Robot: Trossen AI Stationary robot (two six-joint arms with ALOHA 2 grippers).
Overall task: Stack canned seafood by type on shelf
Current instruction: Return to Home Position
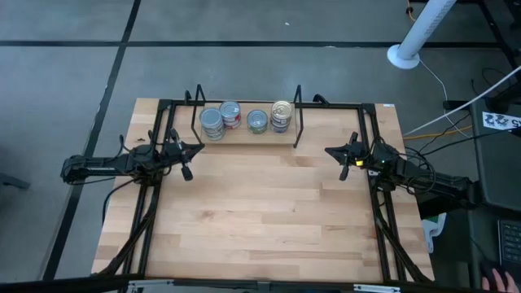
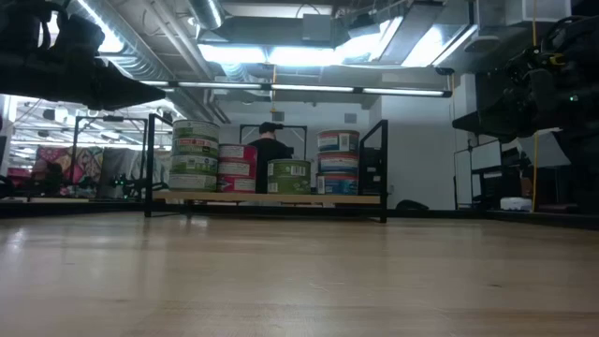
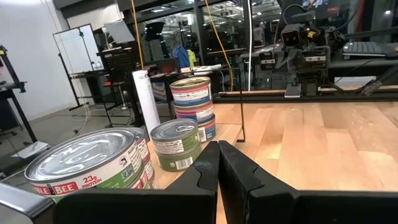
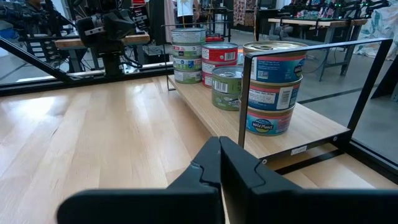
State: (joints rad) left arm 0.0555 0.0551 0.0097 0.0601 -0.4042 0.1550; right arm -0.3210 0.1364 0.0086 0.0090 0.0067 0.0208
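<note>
The canned seafood stands in stacks on the shelf's light wooden base (image 1: pixel 244 134) at the table's far side: a green-labelled stack (image 1: pixel 212 124) at the left, a red stack (image 1: pixel 231 114), a low green stack (image 1: pixel 257 121) and a blue-white stack (image 1: pixel 282 115) with a gold-yellow lid. The stacks also show in the low view (image 2: pixel 195 156) and in both wrist views (image 3: pixel 192 106) (image 4: pixel 270 87). My left gripper (image 1: pixel 186 169) is shut and empty near the table's left side. My right gripper (image 1: pixel 343 171) is shut and empty near the right side.
Black frame rails (image 1: pixel 163 146) run along the table's left, right and far sides. The shelf's thin black wire uprights (image 1: pixel 298 114) stand at its ends. A person (image 2: pixel 271 150) stands in the room behind the shelf. Bare wooden table top (image 1: pixel 260 212) lies between the arms.
</note>
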